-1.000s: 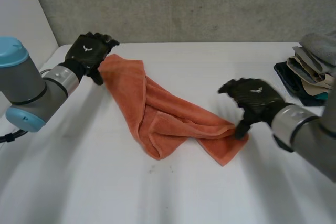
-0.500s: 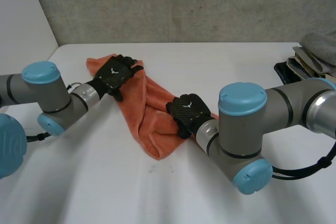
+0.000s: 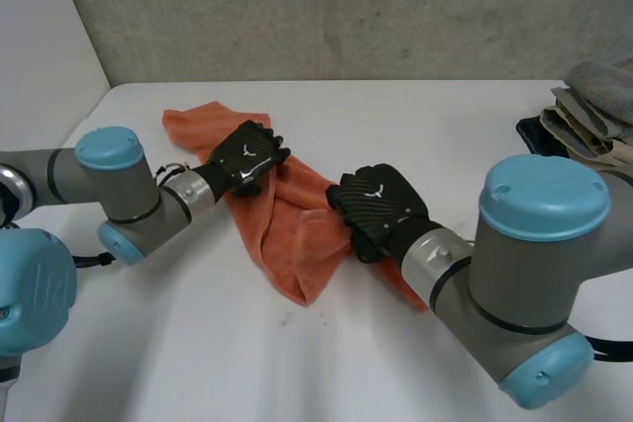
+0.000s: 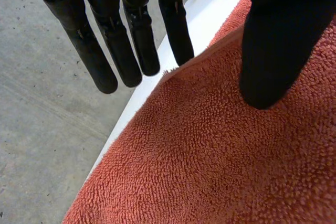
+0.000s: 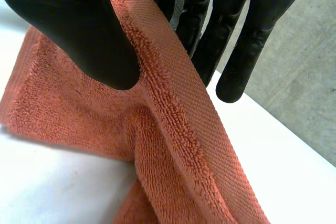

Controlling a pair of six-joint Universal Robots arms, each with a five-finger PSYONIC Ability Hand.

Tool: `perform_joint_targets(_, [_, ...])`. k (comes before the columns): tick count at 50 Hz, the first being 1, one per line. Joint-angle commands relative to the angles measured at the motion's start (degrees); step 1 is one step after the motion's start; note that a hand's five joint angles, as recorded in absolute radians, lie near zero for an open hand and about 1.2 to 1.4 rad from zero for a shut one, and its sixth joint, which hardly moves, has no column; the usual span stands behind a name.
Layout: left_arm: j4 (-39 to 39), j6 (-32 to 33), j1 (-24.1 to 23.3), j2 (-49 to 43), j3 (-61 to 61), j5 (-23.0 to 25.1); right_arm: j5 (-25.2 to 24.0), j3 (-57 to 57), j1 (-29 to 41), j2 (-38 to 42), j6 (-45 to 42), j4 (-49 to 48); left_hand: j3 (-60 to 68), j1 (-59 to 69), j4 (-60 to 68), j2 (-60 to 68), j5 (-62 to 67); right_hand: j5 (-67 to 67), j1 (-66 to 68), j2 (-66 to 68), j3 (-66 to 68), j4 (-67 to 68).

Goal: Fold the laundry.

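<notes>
On a white table before a grey concrete wall, the left hand lies on the towel near its far-left end. Its fingers are straight past the hem and its thumb tip rests on the cloth. The right hand pinches a raised fold at the towel's middle. The towel's long axis runs from far left to near right. A clothes pile sits at the far right.

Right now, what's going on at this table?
A two-armed robot is handling an orange towel that lies rumpled on the white table. Its right hand pinches a raised fold near the towel's middle between thumb and fingers. Its left hand is over the far end, fingers straight, gripping nothing. A pile of other cloths sits at the table's right edge.
</notes>
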Motion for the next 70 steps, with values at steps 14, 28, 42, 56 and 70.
perform_joint_targets(14, [1.09,2.99,0.07,-1.33,2.32,-2.23,0.23,2.09,-9.7,-2.31,-4.46,0.46,44.17,42.91,44.02,44.11,44.2,13.49,23.17,12.69,12.26,12.12])
perform_joint_targets(28, [22.97,-0.34,0.95,9.47,5.92,-20.85,1.19,-21.63,-12.6,3.67,-3.49,-15.95,44.17,42.91,44.02,44.11,44.2,13.49,23.17,12.69,12.26,12.12])
perform_joint_targets(42, [24.91,-7.47,-0.46,36.8,-15.23,-33.52,6.56,-24.64,-14.71,2.88,-1.73,-32.68,44.17,42.91,44.02,44.11,44.2,13.49,23.17,12.69,12.26,12.12])
perform_joint_targets(56, [18.42,-7.55,-9.33,47.9,-53.66,-36.94,-2.84,-4.25,-22.18,0.15,-2.96,-14.84,44.17,42.91,44.02,44.11,44.2,13.49,23.17,12.69,12.26,12.12])
perform_joint_targets(70, [6.11,-9.4,-16.46,42.87,-49.81,-43.72,-3.11,2.7,-24.64,0.86,-11.13,-11.85,-5.67,-6.94,-5.83,-5.73,-5.65,13.49,23.17,12.69,12.26,12.12])
